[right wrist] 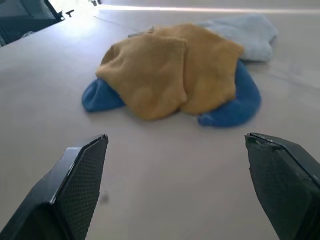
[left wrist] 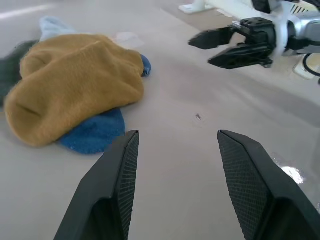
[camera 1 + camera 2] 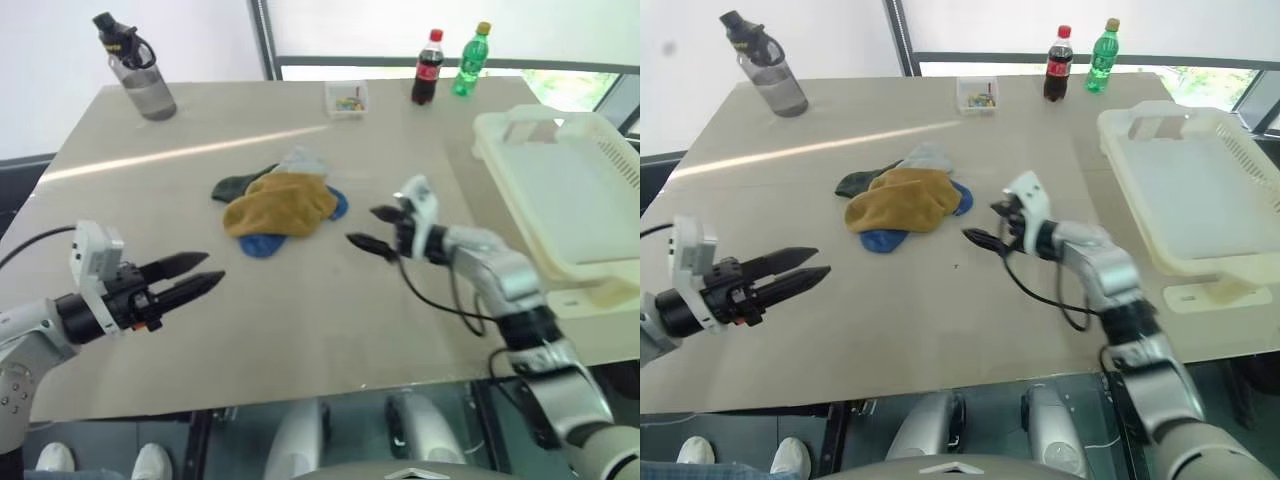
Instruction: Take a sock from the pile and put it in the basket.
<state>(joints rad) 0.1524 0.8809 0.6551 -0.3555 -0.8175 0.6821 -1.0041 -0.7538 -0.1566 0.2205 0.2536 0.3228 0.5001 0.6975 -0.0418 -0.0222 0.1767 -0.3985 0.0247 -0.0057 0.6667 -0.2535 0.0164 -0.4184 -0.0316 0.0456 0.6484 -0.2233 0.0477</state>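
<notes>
Here the small pile (image 3: 280, 208) of loose fabric socks, a mustard-yellow one on top of blue, light grey and dark green ones, lies near the middle of the pale beige table (image 3: 300, 320). The right wrist view shows the yellow and blue socks close up, with the grey one behind them, while the head views alone take in the whole of the large shallow cream plastic basket (image 3: 575, 195) with slotted sides, well apart from the pile on its right and empty. The right gripper (image 3: 378, 228) hovers just to the right of the pile, pointing at it, its black fingers spread wide and holding nothing (the left wrist view catches it too, beyond the pile). The left gripper (image 3: 188, 276) hangs nearer the table's front edge, on the pile's left, its fingers partly parted and empty, touching neither sock nor table.
</notes>
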